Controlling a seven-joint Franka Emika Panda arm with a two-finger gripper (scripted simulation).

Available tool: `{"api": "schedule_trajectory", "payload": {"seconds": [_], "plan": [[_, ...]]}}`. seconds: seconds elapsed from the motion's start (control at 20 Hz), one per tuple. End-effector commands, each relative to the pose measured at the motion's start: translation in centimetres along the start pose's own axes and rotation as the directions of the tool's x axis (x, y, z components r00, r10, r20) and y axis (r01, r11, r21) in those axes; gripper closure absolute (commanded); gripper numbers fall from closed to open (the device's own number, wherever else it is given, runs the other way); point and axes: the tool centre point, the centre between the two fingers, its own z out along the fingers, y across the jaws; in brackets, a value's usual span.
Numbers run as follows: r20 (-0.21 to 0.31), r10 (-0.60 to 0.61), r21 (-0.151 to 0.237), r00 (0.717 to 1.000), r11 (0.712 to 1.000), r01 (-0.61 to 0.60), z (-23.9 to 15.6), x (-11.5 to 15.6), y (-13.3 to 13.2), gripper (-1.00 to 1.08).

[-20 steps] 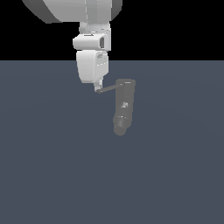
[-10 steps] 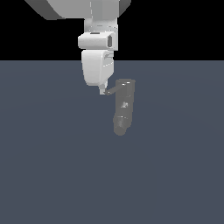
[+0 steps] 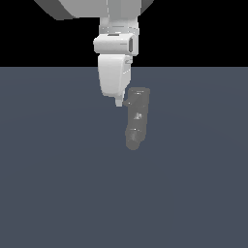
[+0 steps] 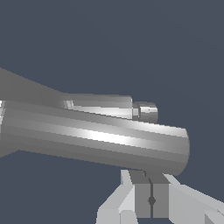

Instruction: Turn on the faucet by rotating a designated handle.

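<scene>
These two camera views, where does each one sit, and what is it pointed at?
Exterior view: off the arm, looking down at the grey floor; shows the white arm, its gripper beside the faucet, and the handle.
Wrist view: mounted on the wrist, looking past the jaws, which appear closed together; a thick grey cylinder fills the picture close up. Whether that is faucet body or handle is unclear.
Shared: both show the gripper and faucet parts.

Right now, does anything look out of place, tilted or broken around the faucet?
Nothing looks damaged or spilled. The grey faucet stands intact on the dark floor, and its thin handle sticks out toward the exterior view's left, where the gripper hangs right beside it. Whether they touch is unclear.
</scene>
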Motion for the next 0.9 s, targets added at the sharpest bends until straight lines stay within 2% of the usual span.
{"api": "schedule_trajectory", "payload": {"seconds": [0.0,0.7,0.75,0.8,0.85], "plan": [[-0.001,0.012,0.000,1.000,1.000,-0.012,0.0,2.0,-0.1,1.08],[-0.002,0.015,-0.002,1.000,1.000,-0.015,0.0,10.3,0.0,1.08],[-0.002,0.015,-0.002,1.000,1.000,-0.015,0.0,10.3,0.0,1.08],[0.000,-0.014,-0.001,1.000,1.000,0.014,0.0,8.2,-0.1,1.08],[-0.001,-0.013,-0.001,1.000,1.000,0.013,0.0,8.6,-0.4,1.08]]}}
